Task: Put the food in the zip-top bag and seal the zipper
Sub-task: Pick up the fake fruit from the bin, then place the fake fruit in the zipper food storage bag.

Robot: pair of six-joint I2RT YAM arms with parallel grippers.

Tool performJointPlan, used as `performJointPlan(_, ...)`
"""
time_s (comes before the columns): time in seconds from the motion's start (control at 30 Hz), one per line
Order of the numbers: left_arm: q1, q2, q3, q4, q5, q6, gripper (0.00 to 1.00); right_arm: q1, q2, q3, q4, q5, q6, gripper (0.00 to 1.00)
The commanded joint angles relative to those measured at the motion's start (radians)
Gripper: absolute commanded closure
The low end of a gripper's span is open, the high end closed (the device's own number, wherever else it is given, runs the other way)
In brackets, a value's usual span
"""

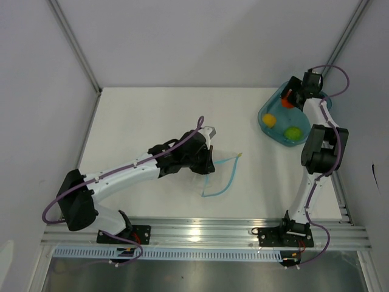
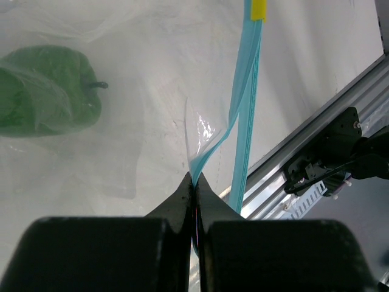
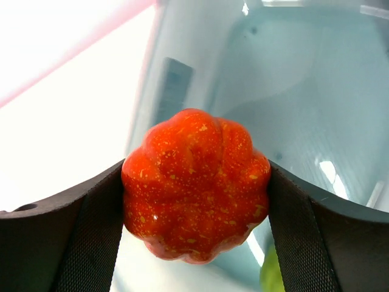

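Observation:
The clear zip-top bag (image 1: 220,173) lies mid-table with a dark green pepper (image 2: 45,91) inside it. My left gripper (image 2: 195,182) is shut on the bag's mouth edge, pinching one side of the blue-teal zipper (image 2: 248,91) and lifting it; the other side hangs free. In the teal bowl (image 1: 262,112) at the far right, my right gripper (image 3: 196,182) has both pads pressed against the sides of the orange-red food (image 3: 194,152). The yellow food (image 1: 269,119) and the light green food (image 1: 293,132) also lie in the bowl.
A yellow slider tab (image 2: 259,9) sits on the zipper strip. An aluminium rail (image 1: 206,231) runs along the table's near edge, with both arm bases on it. Enclosure walls and posts stand close behind the bowl and along the left side.

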Motion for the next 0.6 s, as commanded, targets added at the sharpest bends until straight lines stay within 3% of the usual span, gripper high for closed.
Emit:
performJointPlan(0.0,0.01,-0.049,0.048,-0.038,0.017,-0.028,0.99,0.035,-0.215,0.053,-0.06,0.003,0.016,0.4)
performJointPlan(0.23,0.017,-0.069,0.045,-0.054,0.081,-0.077,0.99,0.153,-0.57,-0.097,-0.166,0.005,-0.01,0.39)
performJointPlan(0.4,0.017,-0.087,0.041,-0.058,0.104,-0.097,0.99,0.289,-0.867,-0.299,-0.249,0.04,-0.032,0.38)
performJointPlan(0.57,0.017,-0.093,0.058,-0.078,0.104,-0.095,0.99,0.418,-1.155,-0.476,-0.323,-0.038,0.019,0.38)
